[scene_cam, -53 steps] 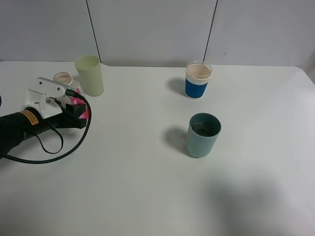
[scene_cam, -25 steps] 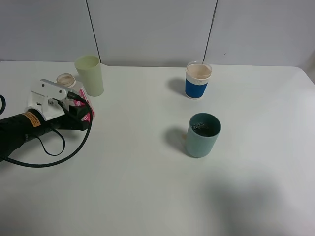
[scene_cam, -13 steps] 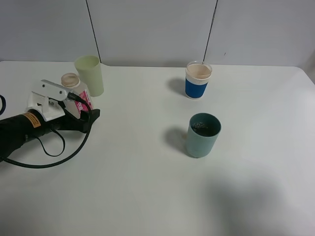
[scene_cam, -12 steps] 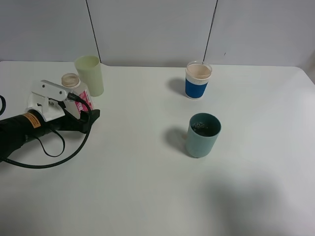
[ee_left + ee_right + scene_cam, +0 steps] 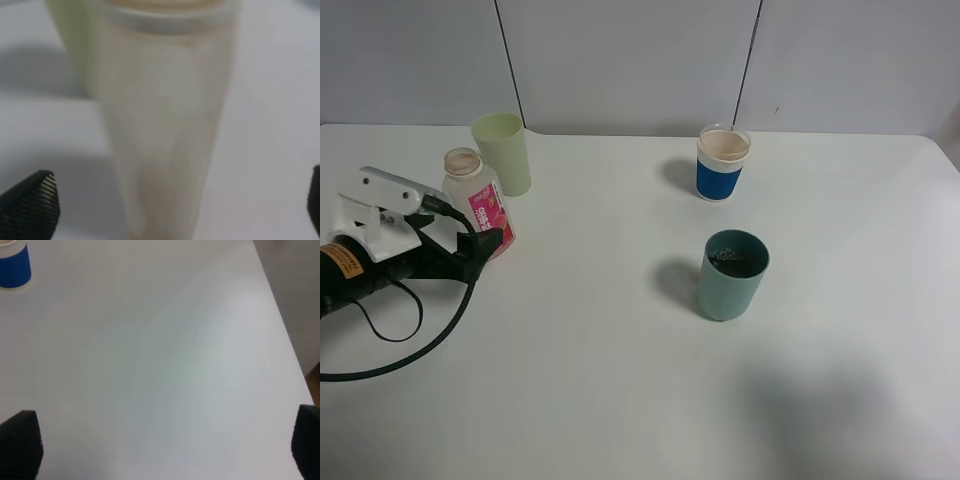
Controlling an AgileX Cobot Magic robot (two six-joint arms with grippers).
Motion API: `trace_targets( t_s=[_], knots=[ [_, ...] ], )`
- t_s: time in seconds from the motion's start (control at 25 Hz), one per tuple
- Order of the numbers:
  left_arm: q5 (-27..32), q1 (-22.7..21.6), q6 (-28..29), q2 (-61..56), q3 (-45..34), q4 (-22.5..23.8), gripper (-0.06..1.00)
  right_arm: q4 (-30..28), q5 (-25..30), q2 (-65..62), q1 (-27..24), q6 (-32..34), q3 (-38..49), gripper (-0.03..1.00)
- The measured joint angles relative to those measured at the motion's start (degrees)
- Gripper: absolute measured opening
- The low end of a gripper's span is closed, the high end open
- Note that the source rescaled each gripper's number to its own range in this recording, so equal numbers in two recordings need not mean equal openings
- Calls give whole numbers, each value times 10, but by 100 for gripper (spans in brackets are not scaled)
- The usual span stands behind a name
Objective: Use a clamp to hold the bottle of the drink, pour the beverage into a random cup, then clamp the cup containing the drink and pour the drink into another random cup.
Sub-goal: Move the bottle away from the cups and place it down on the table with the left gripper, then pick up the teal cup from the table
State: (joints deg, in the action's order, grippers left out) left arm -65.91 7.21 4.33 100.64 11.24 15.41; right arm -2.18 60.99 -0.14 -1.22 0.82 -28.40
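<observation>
One broad white worktop (image 5: 620, 400) carries everything, with grey wall panels (image 5: 620, 60) behind it. Largest on it is the bulky black left arm (image 5: 360, 270) with its white bracket (image 5: 380, 200), reaching in from the left edge above a looping black cable (image 5: 410, 350). The left gripper (image 5: 475, 240) at its tip has its jaws spread wide and grasps nothing. The right gripper (image 5: 162, 447) shows only in its own wrist view (two dark fingertips (image 5: 20, 445) over bare worktop near the right edge); it too is spread wide and holds nothing.

A plain teal straight-sided plastic tumbler (image 5: 732, 285) stands right of centre, well apart from both grippers. A pale yellow-green plastic tumbler (image 5: 503, 155) stands near the back left corner. Just in front of it, upright, is the small translucent plastic bottle (image 5: 475, 200) with a bright pink label and a wide round neck. The left wrist view, blurred, shows this bottle centred between the dark fingertips (image 5: 30, 210), with a clear gap on each side. A short whitish cup with a wide blue band (image 5: 723, 165) stands toward the back edge, behind the teal tumbler. Dark speckled bits lie inside the teal tumbler.
</observation>
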Motion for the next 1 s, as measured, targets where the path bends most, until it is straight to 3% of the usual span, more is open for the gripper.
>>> trace_targets(
  t_s=[0.16, 0.36, 0.64, 0.8, 1.0],
  knots=[
    [6, 0, 0, -56, -29, -27, 100, 0, 0, 0, 0, 0, 0, 100],
    [72, 0, 0, -190, -41, -60, 100, 0, 0, 0, 0, 0, 0, 100],
    [245, 0, 2, -390, -31, -100, 100, 0, 0, 0, 0, 0, 0, 100],
    [312, 0, 2, -470, -4, -102, 100, 0, 0, 0, 0, 0, 0, 100],
    [519, 0, 2, -571, 84, -97, 100, 0, 0, 0, 0, 0, 0, 100]
  ],
)
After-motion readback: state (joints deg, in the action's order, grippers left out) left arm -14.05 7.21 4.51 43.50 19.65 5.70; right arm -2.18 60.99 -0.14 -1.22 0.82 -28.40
